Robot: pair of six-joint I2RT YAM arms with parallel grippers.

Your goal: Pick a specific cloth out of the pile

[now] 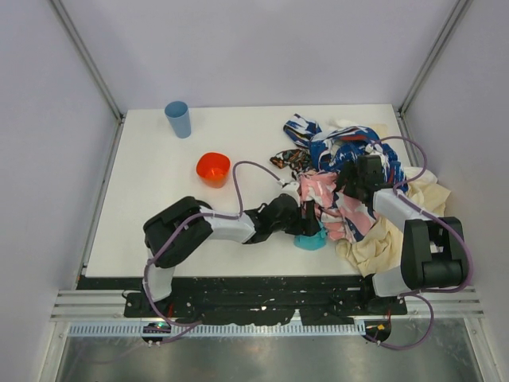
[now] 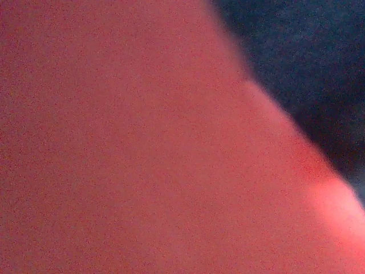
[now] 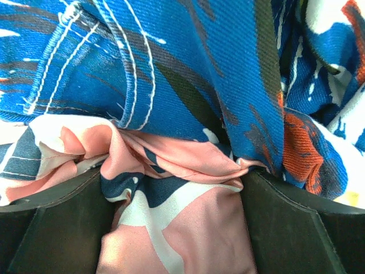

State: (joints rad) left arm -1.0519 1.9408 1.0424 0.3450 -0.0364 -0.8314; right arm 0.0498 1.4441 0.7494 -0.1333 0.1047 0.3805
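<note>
The teal cloth pokes out at the pile's near left edge, partly under the pink patterned cloth. The pile covers the table's right side. My left gripper is pushed into the pink cloth just above the teal cloth. Its fingers are buried, and the left wrist view shows mostly blurred pink fabric. My right gripper sits down in the pile. Its fingers stand apart, with a fold of pink patterned cloth filling the gap, under blue-white-red cloth.
An orange bowl stands left of the pile and a blue cup at the back left. Cream fabric lies by the right arm's base. A small dark floral piece lies at the pile's left edge.
</note>
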